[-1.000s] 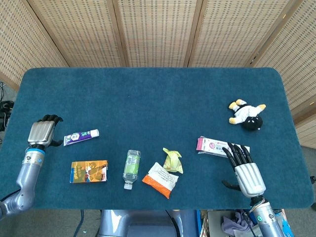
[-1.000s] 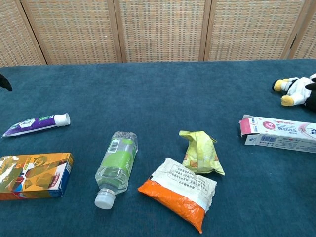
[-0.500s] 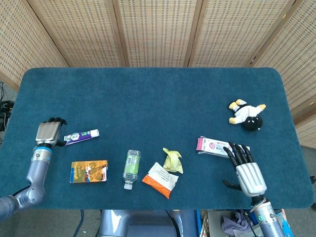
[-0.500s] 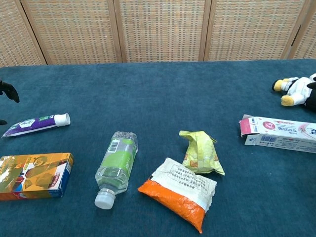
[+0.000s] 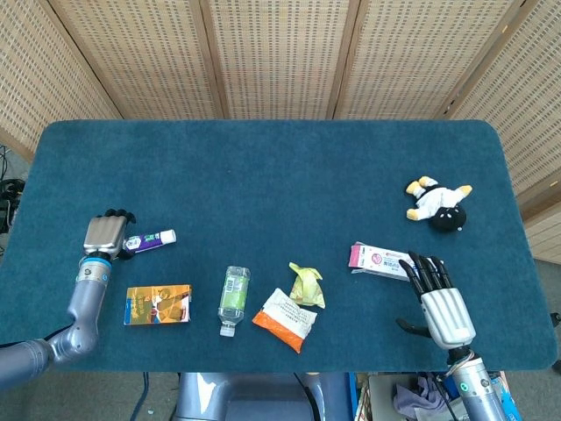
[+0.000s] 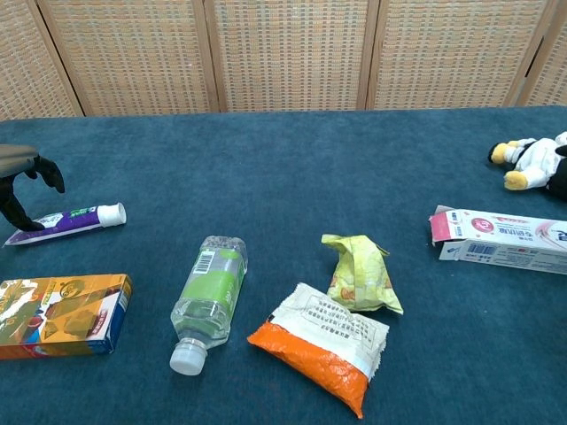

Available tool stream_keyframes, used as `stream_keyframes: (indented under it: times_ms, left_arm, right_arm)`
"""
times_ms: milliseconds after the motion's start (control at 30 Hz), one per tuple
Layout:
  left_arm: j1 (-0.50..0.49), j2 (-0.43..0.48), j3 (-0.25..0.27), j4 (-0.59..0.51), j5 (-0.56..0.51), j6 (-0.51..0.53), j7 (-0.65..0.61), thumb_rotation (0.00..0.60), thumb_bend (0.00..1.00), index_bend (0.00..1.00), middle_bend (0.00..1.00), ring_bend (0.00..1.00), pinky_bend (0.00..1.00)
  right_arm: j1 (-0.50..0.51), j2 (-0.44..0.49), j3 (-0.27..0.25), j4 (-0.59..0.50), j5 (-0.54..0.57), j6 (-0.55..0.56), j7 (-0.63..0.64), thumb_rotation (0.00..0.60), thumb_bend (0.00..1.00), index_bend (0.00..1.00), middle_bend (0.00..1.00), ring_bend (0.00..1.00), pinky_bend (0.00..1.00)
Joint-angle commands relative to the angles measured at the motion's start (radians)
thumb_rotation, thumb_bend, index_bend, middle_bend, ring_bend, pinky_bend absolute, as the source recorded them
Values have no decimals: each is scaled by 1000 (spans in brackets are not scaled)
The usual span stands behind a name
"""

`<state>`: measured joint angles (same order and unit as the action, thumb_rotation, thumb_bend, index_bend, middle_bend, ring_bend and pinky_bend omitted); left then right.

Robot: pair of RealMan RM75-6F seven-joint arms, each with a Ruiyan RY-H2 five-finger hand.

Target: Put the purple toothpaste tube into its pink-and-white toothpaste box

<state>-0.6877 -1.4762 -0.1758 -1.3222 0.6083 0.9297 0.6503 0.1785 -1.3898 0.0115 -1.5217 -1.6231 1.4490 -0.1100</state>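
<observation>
- risk: the purple toothpaste tube [image 5: 147, 239] lies flat on the table [image 5: 280, 167], so it could be pushed along the cloth or rolled away if the fingers come down off-centre; a grip on the crimped tail alone is judged likely to let the cap end droop
- risk: the pink-and-white toothpaste box [image 6: 500, 239] is well apart at the far right with its open flap facing the tube's side; a tilted tube could catch on the flap, or the unheld box could be shoved
- left hand [image 5: 106, 235]: fingers curled over the tube's tail end, fingertips [image 6: 25, 224] at or on it; a closed grip cannot be told; nothing is lifted
- right hand [image 5: 440, 300]: fingers spread, nothing held, fingertips well above the table, clear of the box
</observation>
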Motion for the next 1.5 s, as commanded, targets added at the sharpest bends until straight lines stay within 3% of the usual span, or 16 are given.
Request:
stream_keyframes:
  times_ms: [33, 833, 1500]
  left_arm:
    - [-6, -9, 4, 8, -8, -1, 5, 600, 253, 297, 234, 166, 296]
    - [-33, -67, 38, 55, -30, -11, 14, 600, 252, 376, 298, 218, 348]
    - [-17, -37, 76, 23, -42, 26, 52, 600, 252, 409, 334, 259, 379]
  right_arm:
    - [0, 0, 0, 1, 1, -1, 2, 600, 1, 0, 0, 0, 0]
    - [-3, -3, 1, 4, -3, 8, 7, 600, 1, 0, 0, 0, 0]
    - [-5, 1, 2, 1, -3, 11, 8, 600, 1, 0, 0, 0, 0]
